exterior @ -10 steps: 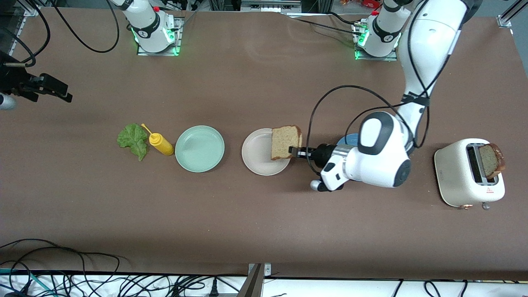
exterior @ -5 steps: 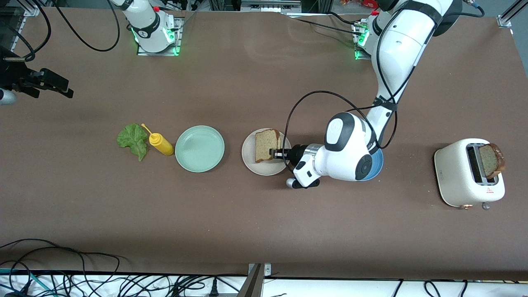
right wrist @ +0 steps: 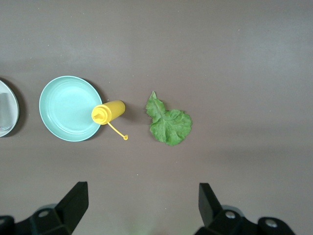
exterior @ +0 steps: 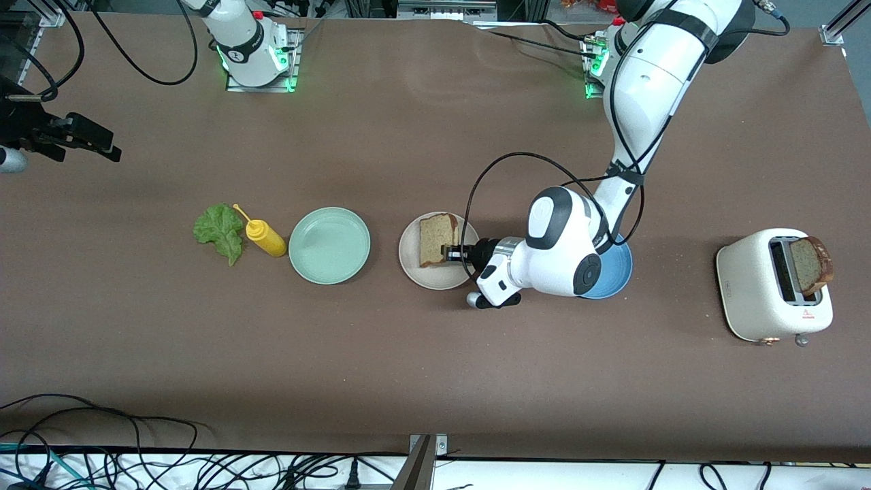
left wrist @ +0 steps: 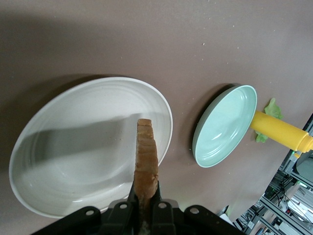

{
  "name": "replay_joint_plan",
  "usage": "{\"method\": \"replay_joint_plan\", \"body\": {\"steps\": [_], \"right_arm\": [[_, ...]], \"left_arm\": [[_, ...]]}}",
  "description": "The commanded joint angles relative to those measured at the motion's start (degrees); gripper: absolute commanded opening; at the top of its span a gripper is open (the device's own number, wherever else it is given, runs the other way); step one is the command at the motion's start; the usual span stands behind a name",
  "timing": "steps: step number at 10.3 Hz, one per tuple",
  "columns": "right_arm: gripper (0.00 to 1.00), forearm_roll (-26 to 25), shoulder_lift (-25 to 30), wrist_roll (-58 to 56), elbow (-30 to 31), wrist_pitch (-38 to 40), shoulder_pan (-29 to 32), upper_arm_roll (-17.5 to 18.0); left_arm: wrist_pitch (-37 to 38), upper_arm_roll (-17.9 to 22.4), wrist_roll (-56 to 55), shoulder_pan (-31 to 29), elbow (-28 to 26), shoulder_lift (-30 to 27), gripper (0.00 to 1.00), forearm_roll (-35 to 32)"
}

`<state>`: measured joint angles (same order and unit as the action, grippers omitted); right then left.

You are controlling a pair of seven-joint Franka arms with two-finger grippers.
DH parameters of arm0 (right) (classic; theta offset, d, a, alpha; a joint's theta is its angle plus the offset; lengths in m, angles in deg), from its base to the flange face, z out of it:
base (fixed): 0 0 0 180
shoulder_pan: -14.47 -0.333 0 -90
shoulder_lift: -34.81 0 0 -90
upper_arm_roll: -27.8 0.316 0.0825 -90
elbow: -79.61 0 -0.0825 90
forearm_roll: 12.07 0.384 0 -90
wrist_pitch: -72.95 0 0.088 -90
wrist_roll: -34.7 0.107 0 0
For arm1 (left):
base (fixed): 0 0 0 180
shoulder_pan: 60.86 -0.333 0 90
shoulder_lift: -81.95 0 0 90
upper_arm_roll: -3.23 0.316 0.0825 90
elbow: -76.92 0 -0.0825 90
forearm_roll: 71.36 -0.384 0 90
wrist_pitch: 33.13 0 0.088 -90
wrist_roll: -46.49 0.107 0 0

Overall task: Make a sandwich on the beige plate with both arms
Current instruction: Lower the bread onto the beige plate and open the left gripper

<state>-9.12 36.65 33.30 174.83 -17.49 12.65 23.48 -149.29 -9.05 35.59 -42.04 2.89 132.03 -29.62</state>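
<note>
Bread slice (exterior: 435, 239) now over beige plate (exterior: 415, 269) on brown table (exterior: 435, 374).

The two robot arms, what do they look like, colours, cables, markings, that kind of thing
Both arms are glossy white with rounded casings and black joint bands. The left arm carries a looping black cable. Green lights glow at both bases, and each base bears a small round dark logo. The left gripper is small and black on a silvery wrist ring; the right gripper has black wedge-shaped fingers.
</note>
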Motion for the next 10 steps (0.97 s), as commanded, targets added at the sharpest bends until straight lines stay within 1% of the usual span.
{"method": "replay_joint_plan", "body": {"steps": [1,2,3,5,9,10], "right_arm": [[1.0,0.57,-0.17,0.26,-0.56,-0.69,-0.11,-0.25],[1.0,0.39,-0.43,0.26,-0.56,-1.83,-0.2,-0.33],[1.0,0.31,-0.78,0.26,-0.56,-2.36,-0.11,-0.33],[1.0,0.65,-0.79,0.35,-0.47,-2.28,-0.11,-0.6],[1.0,0.83,-0.61,0.44,-0.47,-2.11,-0.11,-0.51],[1.0,0.83,-0.61,0.44,-0.47,-2.28,-0.11,-0.51]], "left_arm": [[-0.91,0.68,0.08,0.51,-0.76,-0.25,0.07,1.41],[-0.91,0.86,0.69,0.43,-0.76,0.28,0.55,1.15],[-0.91,1.03,0.79,0.43,-0.76,0.63,0.85,1.06],[-0.91,1.21,0.7,0.34,-0.76,0.63,1.0,1.06],[-0.65,2.79,0.17,-0.19,-0.76,0.11,1.0,0.62],[-0.3,3.14,0.09,-0.28,-0.76,-0.07,1.0,-1.82]]}}
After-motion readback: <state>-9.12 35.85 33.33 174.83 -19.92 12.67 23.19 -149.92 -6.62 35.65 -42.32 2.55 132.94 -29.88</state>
